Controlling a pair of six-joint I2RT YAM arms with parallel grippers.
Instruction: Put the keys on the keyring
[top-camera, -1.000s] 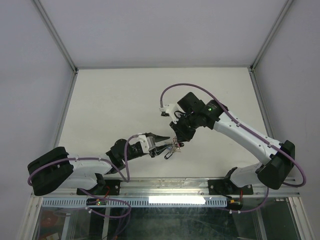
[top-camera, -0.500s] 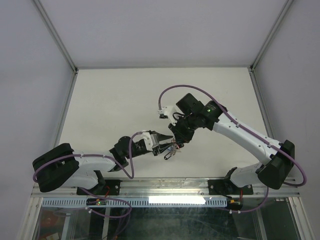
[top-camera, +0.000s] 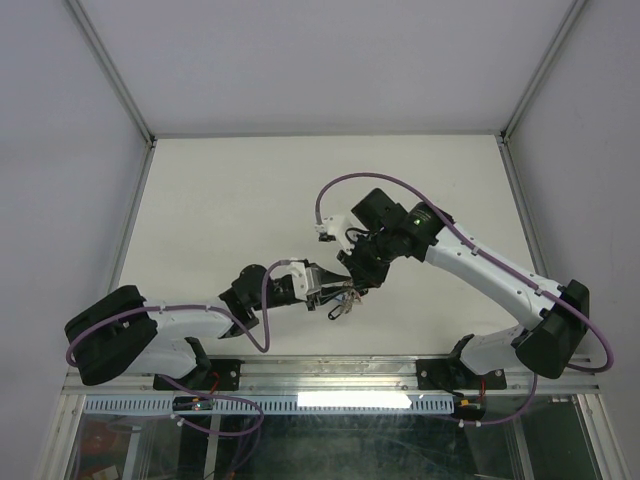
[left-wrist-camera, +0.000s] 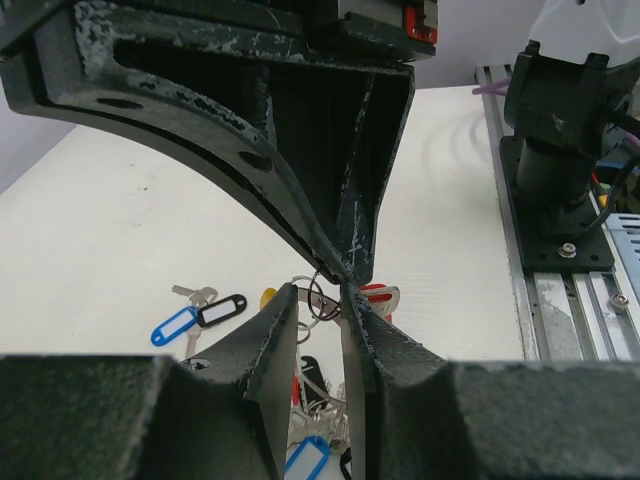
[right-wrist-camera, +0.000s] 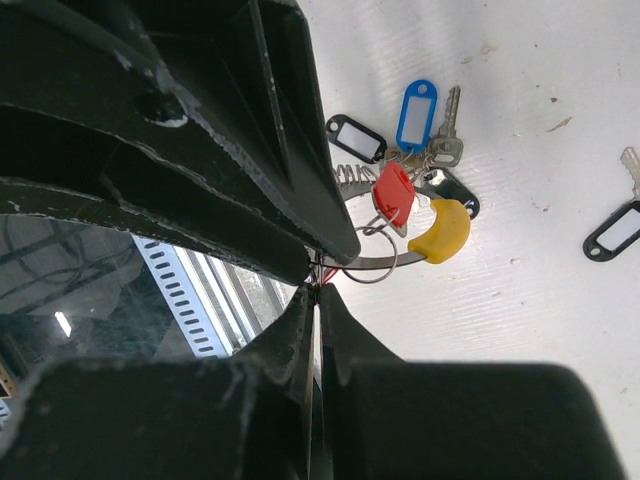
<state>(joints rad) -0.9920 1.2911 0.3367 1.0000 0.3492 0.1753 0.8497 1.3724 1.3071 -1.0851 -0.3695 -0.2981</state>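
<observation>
The keyring (right-wrist-camera: 440, 232), a thin silvery hoop with a yellow section, is held well above the table with several tagged keys on it: red (right-wrist-camera: 393, 190), blue (right-wrist-camera: 415, 102) and black (right-wrist-camera: 355, 136). In the top view the bunch (top-camera: 345, 303) hangs just below both grippers. My left gripper (top-camera: 333, 285) has its jaws a narrow gap apart, and the hoop's bare end runs in at its fingertips (left-wrist-camera: 285, 300). My right gripper (right-wrist-camera: 316, 290) is shut on a thin silver key held edge-on, its small dark ring (left-wrist-camera: 322, 296) right at the hoop's end. The two grippers' tips touch.
Loose keys lie on the table beside the bunch: one with a blue tag (left-wrist-camera: 172, 326), one with a black tag (left-wrist-camera: 222, 310), and another black-tagged one (right-wrist-camera: 612, 230). The metal rail and the right arm's base (left-wrist-camera: 555, 150) stand at the table's near edge.
My left arm has swung its elbow forward and its gripper has crept slightly to the right. The right gripper has shifted a little to the left. The left gripper has closed further; the right is still shut.
</observation>
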